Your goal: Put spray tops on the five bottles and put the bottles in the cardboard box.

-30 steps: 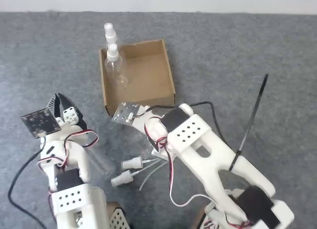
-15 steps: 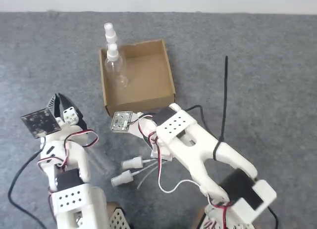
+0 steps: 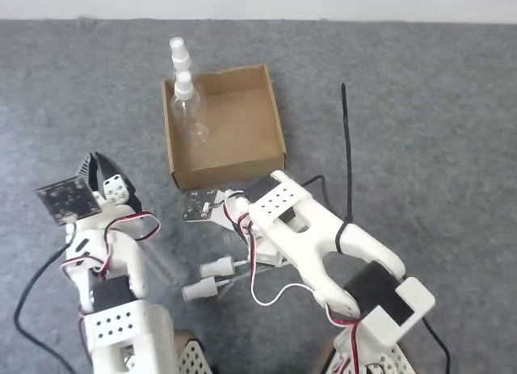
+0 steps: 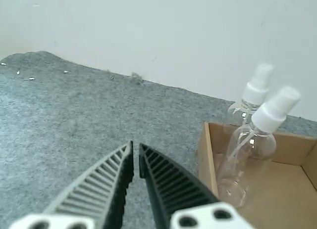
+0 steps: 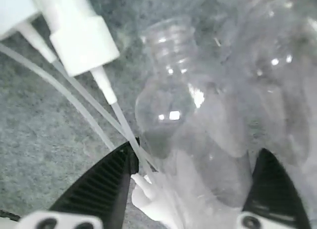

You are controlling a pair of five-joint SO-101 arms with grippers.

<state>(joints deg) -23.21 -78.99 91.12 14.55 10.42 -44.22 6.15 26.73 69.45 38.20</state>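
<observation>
A: Left gripper [image 4: 135, 149]?
B: Fingers together, nothing btw. them, lower centre of left wrist view.
A: Right gripper [image 5: 195, 157]?
B: Fingers apart, one on each side of an uncapped bottle [image 5: 190, 110]; touching or not, I cannot tell. Two spray tops [image 3: 215, 267] lie at lower centre of high view.
A: Cardboard box [image 3: 279, 140]?
B: Upper centre. One capped bottle [image 3: 187, 107] stands in its upper-left corner, a 2nd capped bottle [image 3: 177, 55] just behind the first, also in the box.

Left gripper [image 4: 136, 149] closed; right gripper [image 5: 198, 157] spread
</observation>
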